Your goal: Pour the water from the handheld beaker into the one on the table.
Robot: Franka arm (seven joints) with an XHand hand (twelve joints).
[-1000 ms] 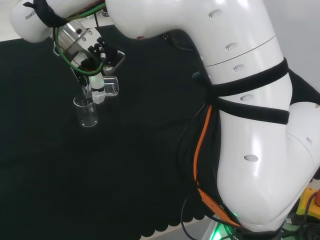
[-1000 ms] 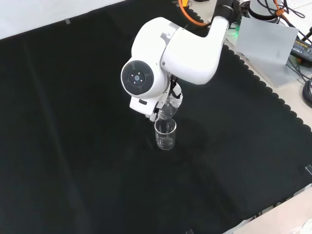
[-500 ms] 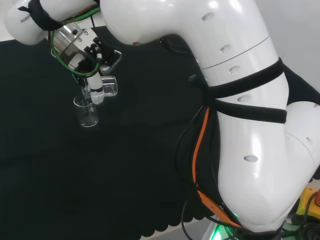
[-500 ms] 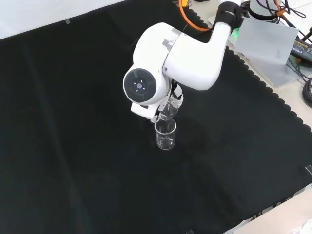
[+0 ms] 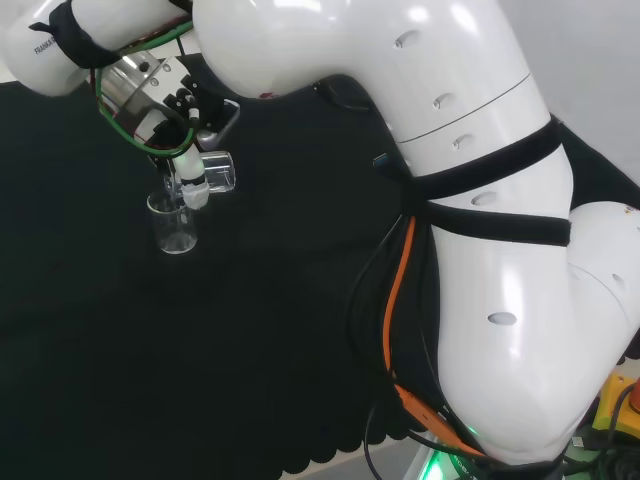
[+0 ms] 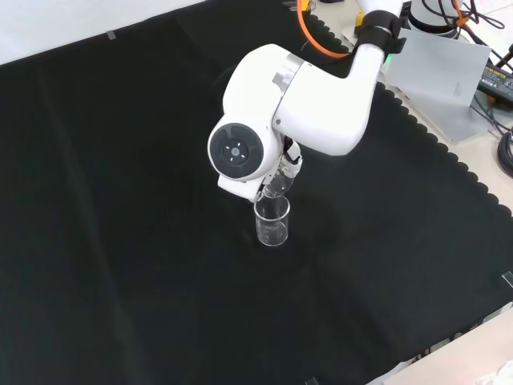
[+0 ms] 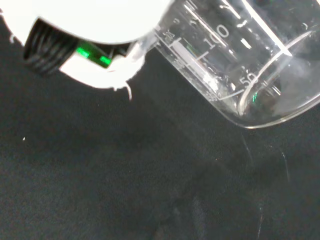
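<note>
A clear handheld beaker (image 5: 218, 172) lies tipped on its side in the hand (image 5: 192, 182), whose fingers are curled round it. Its mouth points toward a second clear beaker (image 5: 175, 224) that stands upright on the black cloth just below and to the left in the head view. In the front view the standing beaker (image 6: 272, 221) sits right under the tipped beaker (image 6: 276, 187), and the hand (image 6: 286, 164) is mostly hidden behind the arm's big white link. Close up in the wrist view, the tilted beaker (image 7: 235, 65) shows its printed scale beside the blurred white hand (image 7: 95, 30). I cannot tell how much water either beaker holds.
Black cloth (image 6: 120, 241) spreads widely around the standing beaker on every side. Its scalloped edge (image 6: 449, 152) runs along the right of the front view, with a grey plate (image 6: 441, 76) and cables beyond. The arm's white links (image 5: 480, 250) stand at the right of the head view.
The arm's links have shifted a little, down and to the right in the front view. The tipped beaker stays held over the standing beaker, which has not moved.
</note>
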